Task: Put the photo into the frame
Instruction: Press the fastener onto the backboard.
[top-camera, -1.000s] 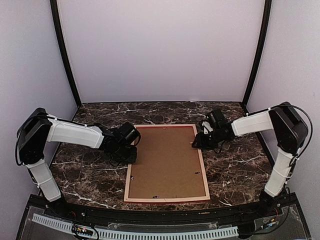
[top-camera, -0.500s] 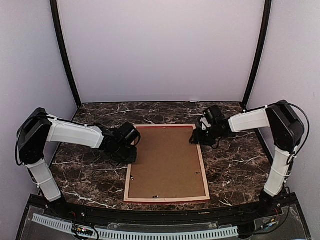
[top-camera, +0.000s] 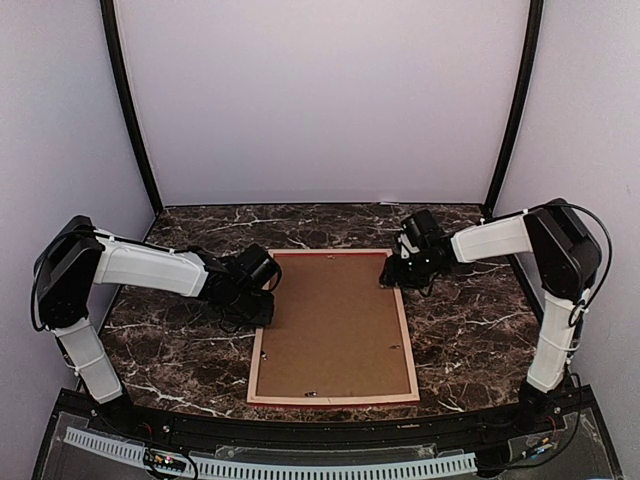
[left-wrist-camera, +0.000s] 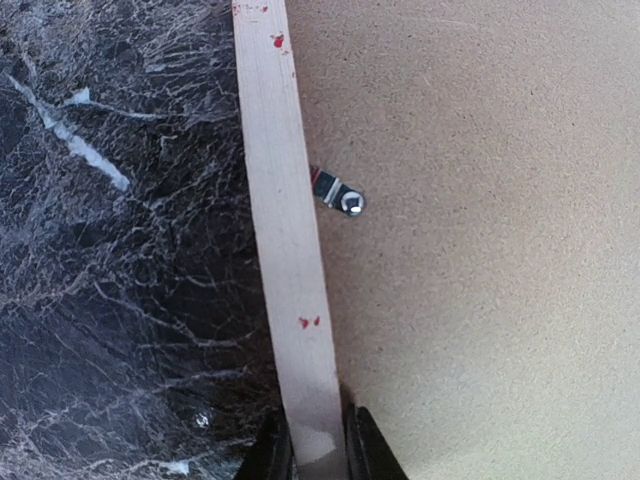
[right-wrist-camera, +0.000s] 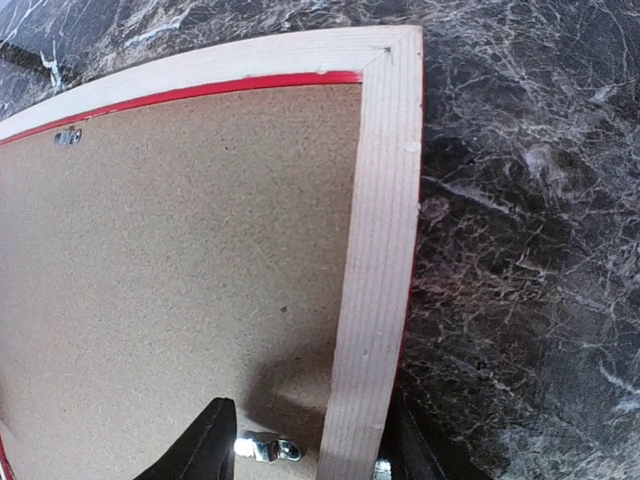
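The frame (top-camera: 335, 397) lies face down on the marble table, pale wood up with red showing at its edges. A brown backing board (top-camera: 332, 320) fills it, so the photo is hidden. My left gripper (top-camera: 258, 300) is shut on the frame's left rail (left-wrist-camera: 285, 230), one finger on each side of the wood (left-wrist-camera: 318, 455). My right gripper (top-camera: 394, 274) sits near the far right corner. It is open and straddles the right rail (right-wrist-camera: 380, 250). Its outer finger is beside the wood; its inner finger (right-wrist-camera: 212, 445) stands apart over the backing board (right-wrist-camera: 180, 250).
Small metal turn clips sit on the board: one by the left rail (left-wrist-camera: 340, 195), one between my right fingers (right-wrist-camera: 265, 447), one at the far edge (right-wrist-camera: 68, 136). Dark marble table (top-camera: 470, 330) surrounds the frame; lilac walls enclose three sides.
My right gripper has slid along the right rail toward the frame's far right corner. The left gripper and the frame have not moved.
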